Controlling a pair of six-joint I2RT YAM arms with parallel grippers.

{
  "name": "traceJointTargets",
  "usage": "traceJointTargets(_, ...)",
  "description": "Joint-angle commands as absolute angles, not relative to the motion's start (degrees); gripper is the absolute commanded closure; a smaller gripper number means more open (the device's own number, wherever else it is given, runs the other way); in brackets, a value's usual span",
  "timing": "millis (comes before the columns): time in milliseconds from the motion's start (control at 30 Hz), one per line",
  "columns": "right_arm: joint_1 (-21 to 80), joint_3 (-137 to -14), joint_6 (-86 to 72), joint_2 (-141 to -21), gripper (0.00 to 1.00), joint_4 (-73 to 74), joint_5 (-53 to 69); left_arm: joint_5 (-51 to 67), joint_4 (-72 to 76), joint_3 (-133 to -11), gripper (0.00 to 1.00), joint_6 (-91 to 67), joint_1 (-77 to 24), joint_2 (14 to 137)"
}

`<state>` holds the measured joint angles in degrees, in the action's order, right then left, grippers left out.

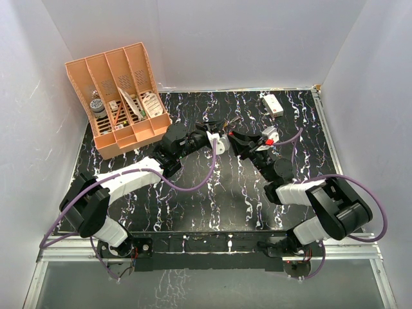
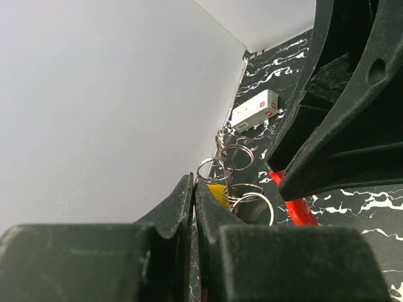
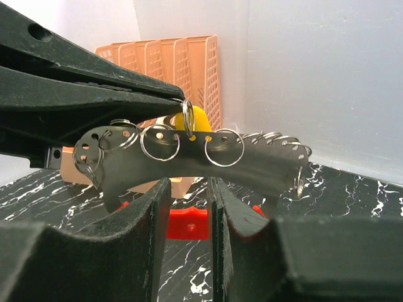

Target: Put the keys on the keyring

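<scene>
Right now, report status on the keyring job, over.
Left tool shut on a split ring by the yellow piece. Right tool part closed, red band at its tips, grip unclear. Ring-hung metal plate between the tools.

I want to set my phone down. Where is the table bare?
Bare: front middle of the table, between left arm and right arm, and the back edge between orange organizer and white box. Crowded: where left gripper and right gripper meet.

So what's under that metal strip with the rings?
A red band shows below the strip, through the gap between the right jaws; its ends show past their outer sides.
</scene>
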<state>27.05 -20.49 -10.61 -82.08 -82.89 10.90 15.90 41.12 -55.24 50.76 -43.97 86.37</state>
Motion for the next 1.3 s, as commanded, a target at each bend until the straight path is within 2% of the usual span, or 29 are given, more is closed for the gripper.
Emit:
traceJointTargets(0, 27.2, -23.0, -9.2, -82.6, 0.73, -95.6, 11.1, 17.2, 44.4, -55.0, 1.00, 50.3, -43.9, 82.7)
traceJointTargets(433, 27.2, -22.3, -7.3, -83.7, 0.67, -102.2, 11.1, 17.1, 44.2, -54.8, 1.00, 50.1, -43.8, 82.5)
traceJointTargets(633, 27.2, -21.5, -4.7, -83.2, 0.62, -104.0, 11.3, 17.1, 44.2, -54.6, 1.00, 50.1, -43.9, 82.7)
traceJointTargets(733, 27.2, -21.2, -3.6, -82.9, 0.53, -104.0, 11.7, 16.9, 44.4, -54.5, 1.00, 50.1, -43.9, 82.6)
traceJointTargets(833, 27.2, -20.9, -3.0, -82.3, 0.51, -104.1, 11.5, 16.8, 44.4, -54.5, 1.00, 50.1, -43.8, 82.7)
traceJointTargets(933, 27.2, -20.6, -3.4, -80.9, 0.41, -104.0, 10.0, 16.8, 44.4, -54.4, 1.00, 50.1, -43.8, 82.6)
traceJointTargets(1033, 27.2, -20.5, -3.2, -79.0, 0.38, -103.4, 9.0, 16.8, 44.4, -54.4, 1.00, 50.1, -43.9, 82.6)
traceJointTargets(1167, 27.2, -20.4, -2.7, -76.3, 0.38, -100.4, 8.3, 17.0, 44.4, -54.3, 1.00, 50.0, -43.9, 82.7)
traceJointTargets(1267, 27.2, -18.5, -2.5, -74.8, 0.43, -98.6, 7.6, 17.2, 44.5, -54.3, 1.00, 49.8, -43.8, 82.8)
